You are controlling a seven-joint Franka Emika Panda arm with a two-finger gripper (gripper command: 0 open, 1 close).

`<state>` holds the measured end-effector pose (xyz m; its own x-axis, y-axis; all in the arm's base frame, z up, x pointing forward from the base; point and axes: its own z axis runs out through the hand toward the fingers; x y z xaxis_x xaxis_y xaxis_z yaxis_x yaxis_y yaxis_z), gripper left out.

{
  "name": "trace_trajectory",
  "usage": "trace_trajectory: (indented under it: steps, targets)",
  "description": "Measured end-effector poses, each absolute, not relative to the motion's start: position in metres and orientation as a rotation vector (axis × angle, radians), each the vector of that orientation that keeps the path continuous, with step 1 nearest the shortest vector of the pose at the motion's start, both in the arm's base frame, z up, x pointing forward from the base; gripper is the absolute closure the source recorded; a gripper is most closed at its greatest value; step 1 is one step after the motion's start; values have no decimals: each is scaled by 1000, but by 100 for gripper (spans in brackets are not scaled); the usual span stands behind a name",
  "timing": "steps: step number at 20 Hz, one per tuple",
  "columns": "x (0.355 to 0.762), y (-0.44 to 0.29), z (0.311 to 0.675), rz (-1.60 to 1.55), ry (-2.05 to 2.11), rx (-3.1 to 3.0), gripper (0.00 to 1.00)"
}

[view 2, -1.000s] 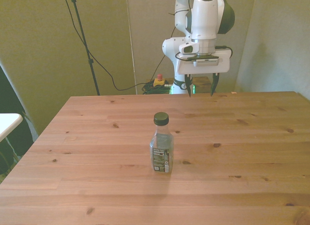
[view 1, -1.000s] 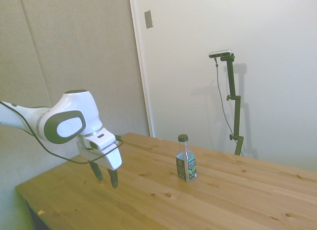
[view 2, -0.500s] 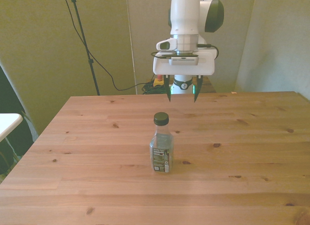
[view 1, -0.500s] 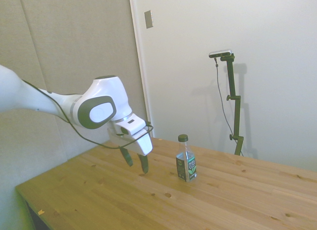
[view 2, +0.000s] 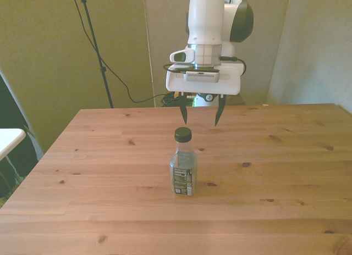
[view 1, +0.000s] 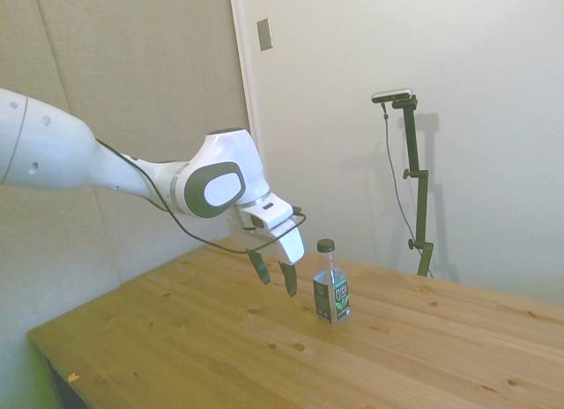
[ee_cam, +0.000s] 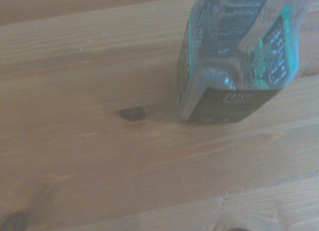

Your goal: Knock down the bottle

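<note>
Since a moment ago the gripper [view 1: 277,278] has swung closer to the bottle [view 1: 331,286], fingers spread wide and holding nothing. Upright near the middle of the table [view 2: 286,172], the capped bottle looks clear; its contents cannot be told.

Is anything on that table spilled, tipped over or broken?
Nothing stands out. The bottle stands upright on the wooden table with its cap on, and no liquid shows around it. The robot's hand hangs open beside it, not touching.
</note>
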<state>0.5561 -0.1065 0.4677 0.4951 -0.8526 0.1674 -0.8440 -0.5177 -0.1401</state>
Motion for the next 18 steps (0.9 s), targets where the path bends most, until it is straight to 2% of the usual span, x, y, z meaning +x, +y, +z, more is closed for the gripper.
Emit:
trace_trajectory:
  steps: [11,18]
  targets:
    - [595,-114,463,-359,1634,-2609,100]
    - [611,-124,477,-416,1680,-2574,100]
